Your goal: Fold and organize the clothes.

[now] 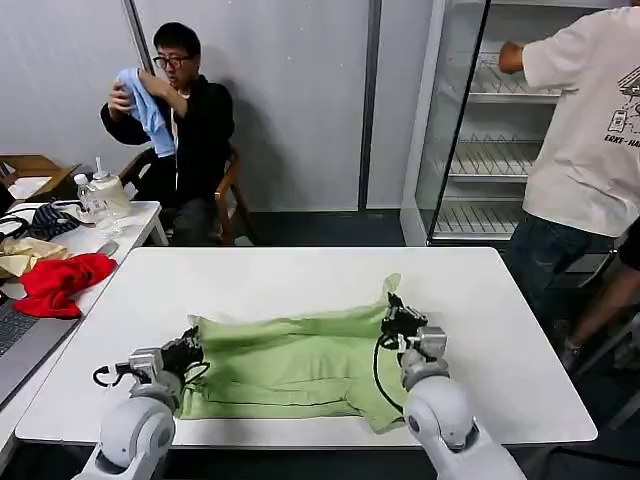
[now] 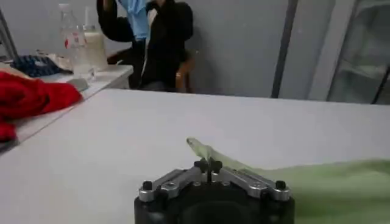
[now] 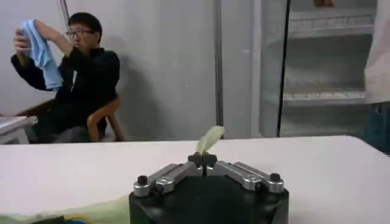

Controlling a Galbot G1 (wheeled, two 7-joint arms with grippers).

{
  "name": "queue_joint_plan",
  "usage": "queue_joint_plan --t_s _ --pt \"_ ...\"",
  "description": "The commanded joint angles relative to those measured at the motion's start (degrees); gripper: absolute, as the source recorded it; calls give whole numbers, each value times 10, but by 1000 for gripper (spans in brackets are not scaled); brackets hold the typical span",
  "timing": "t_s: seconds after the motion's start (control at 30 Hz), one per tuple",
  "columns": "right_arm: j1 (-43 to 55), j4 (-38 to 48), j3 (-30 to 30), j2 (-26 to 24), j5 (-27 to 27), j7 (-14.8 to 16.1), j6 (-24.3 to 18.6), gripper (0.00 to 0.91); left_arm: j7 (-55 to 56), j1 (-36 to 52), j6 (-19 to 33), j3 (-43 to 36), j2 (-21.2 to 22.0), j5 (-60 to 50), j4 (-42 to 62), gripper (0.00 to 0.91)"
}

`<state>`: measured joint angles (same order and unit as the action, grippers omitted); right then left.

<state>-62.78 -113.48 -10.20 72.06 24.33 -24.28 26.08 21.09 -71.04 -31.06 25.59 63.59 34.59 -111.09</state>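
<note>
The shirt lies spread mid-table, bare top open beyond it and at both sides. The left gripper pinches its left edge with fingers closed; the right gripper seems clamped on the upturned right corner.

Lit evenly and brightly from overhead; cast only soft shadows on the glossy white table; blurred backgrounds in wrist views.

Red garment beside white table
</note>
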Motion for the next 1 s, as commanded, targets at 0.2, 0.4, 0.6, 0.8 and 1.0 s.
queue_joint_plan --t_s 0.2,0.4,0.6,0.8,1.0 --pt "-91 -95 -21 -5 -20 -29 10 0 12 -83 -8 4 1 -3 -74 20" --pt "-106 -108 -27 -4 -22 -41 15 0 12 -85 -9 5 -1 -4 -76 20" --pt "-115 -96 -30 -2 -35 -49 12 0 13 -91 -9 11 -4 -4 -75 20" --pt "-123 -84 -31 3 -37 -50 3 0 13 -98 -9 11 -2 -5 -77 20" --pt "-123 -52 -36 3 -36 -61 -8 0 12 -107 -5 8 6 -14 -70 20"
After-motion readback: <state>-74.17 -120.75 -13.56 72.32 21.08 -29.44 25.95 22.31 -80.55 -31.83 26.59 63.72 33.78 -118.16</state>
